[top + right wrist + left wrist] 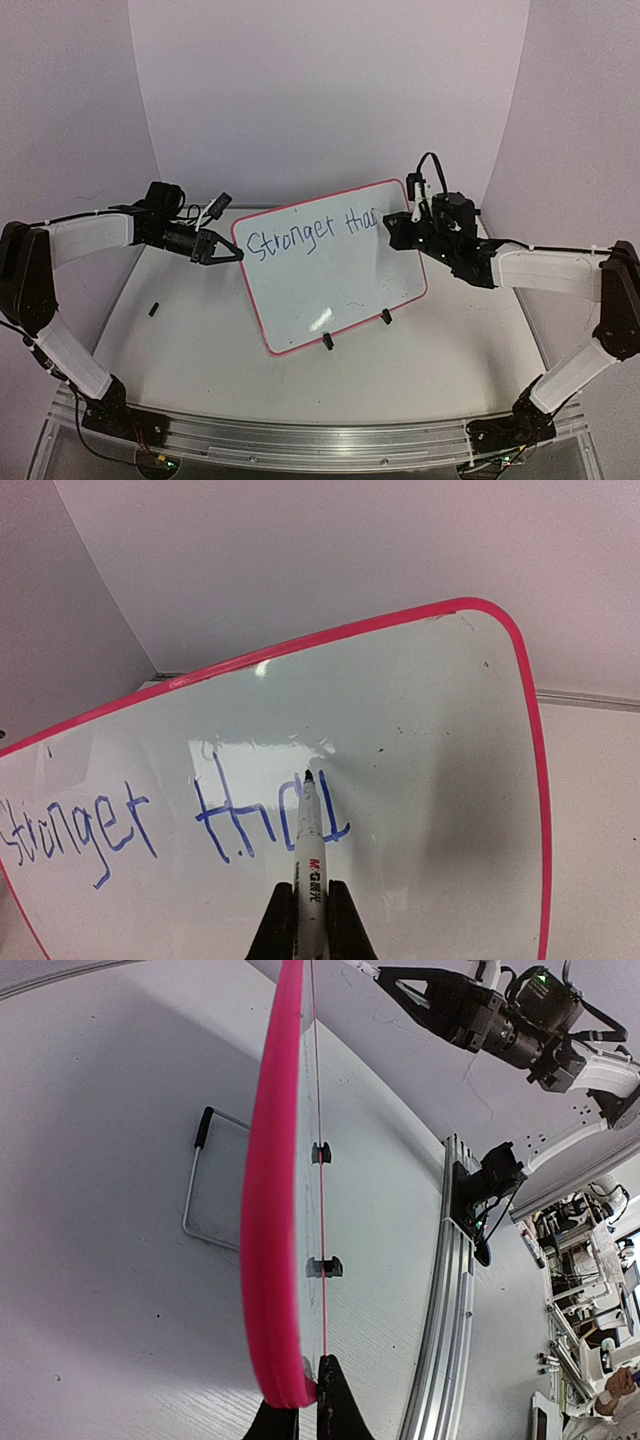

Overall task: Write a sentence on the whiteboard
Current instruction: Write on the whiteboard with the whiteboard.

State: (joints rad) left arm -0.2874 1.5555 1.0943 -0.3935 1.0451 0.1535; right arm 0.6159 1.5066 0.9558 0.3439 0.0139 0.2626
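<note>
The whiteboard [335,285], white with a pink rim, stands tilted on the table on two black clip feet [327,342]. Blue lettering on it, the sentence [300,238], reads "Stronger tha". My left gripper [235,254] is shut on the board's left rim [270,1210], and the left wrist view shows the left gripper [308,1385] pinching the rim edge-on. My right gripper [310,888] is shut on a white marker [309,855]. The marker's tip touches the whiteboard [440,730] at the top of the last letter. From above, the right gripper [395,225] sits at the board's upper right.
A small black cap-like piece [154,309] lies on the table to the left. A wire stand [195,1190] sits behind the board. An aluminium rail [320,440] runs along the near edge, and a curved white backdrop closes off the back.
</note>
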